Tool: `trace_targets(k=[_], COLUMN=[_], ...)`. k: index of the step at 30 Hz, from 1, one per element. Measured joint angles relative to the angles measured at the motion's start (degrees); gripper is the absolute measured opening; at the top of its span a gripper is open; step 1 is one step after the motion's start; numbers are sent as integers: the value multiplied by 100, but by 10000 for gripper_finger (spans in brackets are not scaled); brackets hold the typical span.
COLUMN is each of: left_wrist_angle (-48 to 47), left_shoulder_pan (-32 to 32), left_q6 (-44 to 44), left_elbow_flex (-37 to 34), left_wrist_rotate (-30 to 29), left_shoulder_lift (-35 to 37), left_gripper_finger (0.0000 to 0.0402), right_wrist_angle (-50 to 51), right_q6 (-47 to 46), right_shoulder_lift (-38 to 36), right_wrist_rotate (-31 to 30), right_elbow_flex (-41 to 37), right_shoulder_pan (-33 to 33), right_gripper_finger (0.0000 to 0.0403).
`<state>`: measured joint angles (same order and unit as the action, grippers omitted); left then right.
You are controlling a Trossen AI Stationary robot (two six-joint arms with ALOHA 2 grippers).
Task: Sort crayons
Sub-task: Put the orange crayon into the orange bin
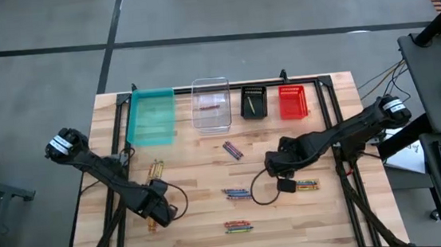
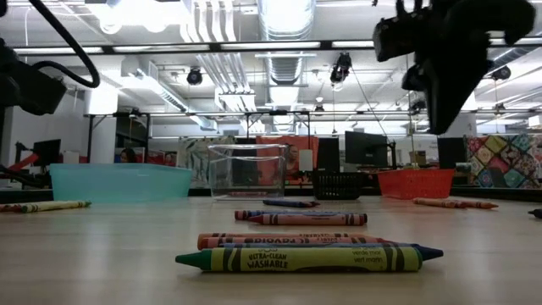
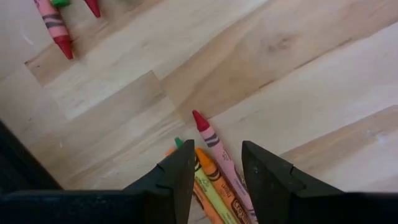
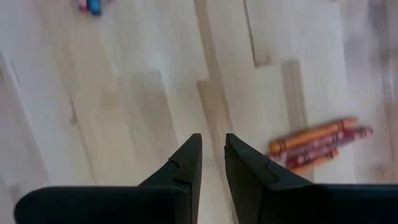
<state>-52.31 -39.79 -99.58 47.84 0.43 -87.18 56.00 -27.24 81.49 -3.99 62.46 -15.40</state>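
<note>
Crayons lie in small groups on the wooden table: yellow and orange ones [image 1: 156, 169], purple ones [image 1: 232, 149], a blue group [image 1: 236, 192], a group [image 1: 306, 185] near the right arm, and a mixed group [image 1: 239, 227] near the front. My left gripper [image 1: 161, 213] is open at the front left, low over a small bunch of crayons [image 3: 214, 165]: pink-red, yellow-green and orange. Its fingers stand on either side of the bunch; I cannot tell whether they touch it. My right gripper [image 1: 276, 166] hangs above bare table [image 4: 213, 155], empty, with a narrow gap between its fingers.
Four bins stand in a row at the far edge: teal [image 1: 152, 117], clear [image 1: 211, 104] with a red crayon inside, black [image 1: 253, 103] and red [image 1: 292, 103]. A black cable [image 1: 262, 192] loops from the right arm. Orange and red crayons [image 4: 317, 144] lie beside the right gripper.
</note>
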Motion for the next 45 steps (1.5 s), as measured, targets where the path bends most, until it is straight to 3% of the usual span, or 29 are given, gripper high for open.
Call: trace_targets(k=[12,18,25,30,45], left_wrist_angle=[33,68,68,36,33], left_shoulder_pan=[-57,-57,-57,-46,-44], left_q6=[-124,-126,189,683,1517], left_elbow_flex=[2,48,316,563,806], left_wrist_rotate=[-262,-262,-539,-904,-1555], left_shoulder_lift=[0,0,2,2,4], left_gripper_finger=[116,116,116,116,116], right_wrist_angle=[-237,-967,-447,151,375], right_q6=[-251,-1061,-2300,-3119,-3887], right_shoulder_lift=[-496,-738,-644,-511,-485], right_wrist_rotate=[-56,-436,-479,-1125,-940], right_elbow_flex=[-20,-169,-537,-747,-1497], right_shoulder_pan=[-575,-647,-629,-329,-11], right_gripper_finger=[59,59,58,58,67])
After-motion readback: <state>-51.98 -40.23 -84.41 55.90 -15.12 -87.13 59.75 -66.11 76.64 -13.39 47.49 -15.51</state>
